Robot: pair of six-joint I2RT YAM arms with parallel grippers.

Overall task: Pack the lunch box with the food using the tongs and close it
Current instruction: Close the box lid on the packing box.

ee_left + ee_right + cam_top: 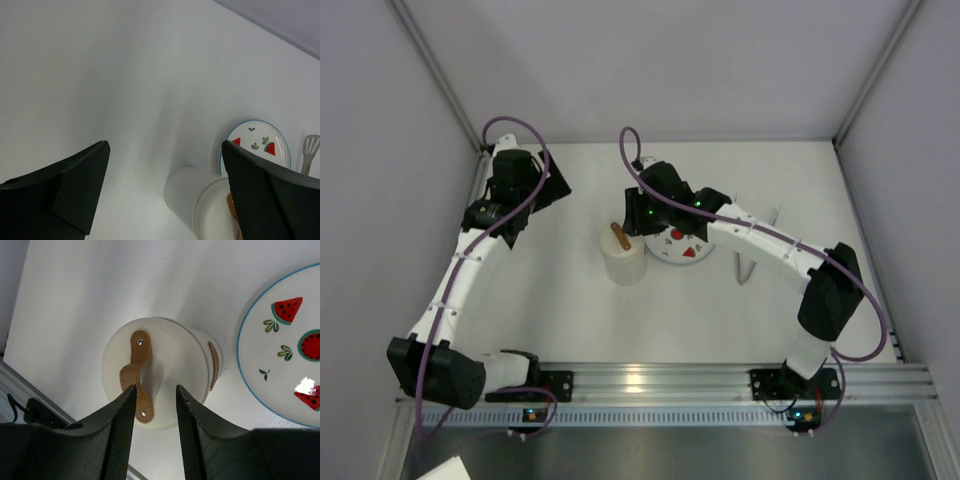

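the lunch box [202,342] is standing upright just beside the plate [280,310] with its lid [172,365] sitting on top, so the closing step is looking done. the right gripper [155,387] is hovering over the lid's brown strap [136,365], jaws narrowly apart and gripping nothing, probably placed there for seating the lid. the left gripper [164,145] is waiting well apart, jaws wide and empty. the tongs [746,268] are lying on the table [570,310] beyond the plate. count: one lunch box, one lid, one plate, one pair of tongs, two grippers, no food showing.
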